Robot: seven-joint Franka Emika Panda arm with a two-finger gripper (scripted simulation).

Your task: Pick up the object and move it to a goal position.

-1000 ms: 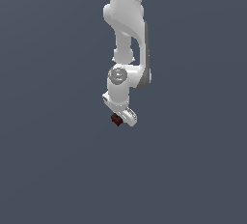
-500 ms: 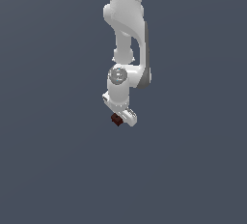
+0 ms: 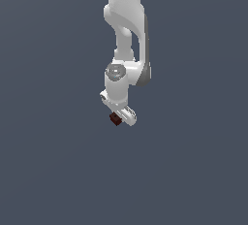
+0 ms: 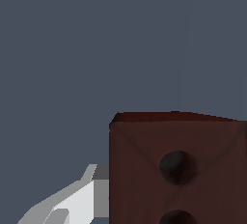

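In the ext. view the object is seen directly at the tip of the gripper, touching it, at the lower end of the white arm, which hangs down from the top of the picture. The small dark red-brown piece sticks out a little toward the exterior view's left of the white fingers. It is carried off any surface; only plain grey background is shown around it, and no support is visible.

In the wrist view the object fills a big part of the picture, very close to the camera, with two dark round holes on the facing side. One white finger is seen just beside its edge, apparently pressed against it. The gripper is therefore judged to be closed on the object, though the second finger is hidden, so the contact on that side cannot be confirmed.

The long axis of the piece cannot be told at this res. No goal marker is visible in either view, so the direction of the coming transfer cannot be judged; the piece only has to be kept clamped between the fingers.
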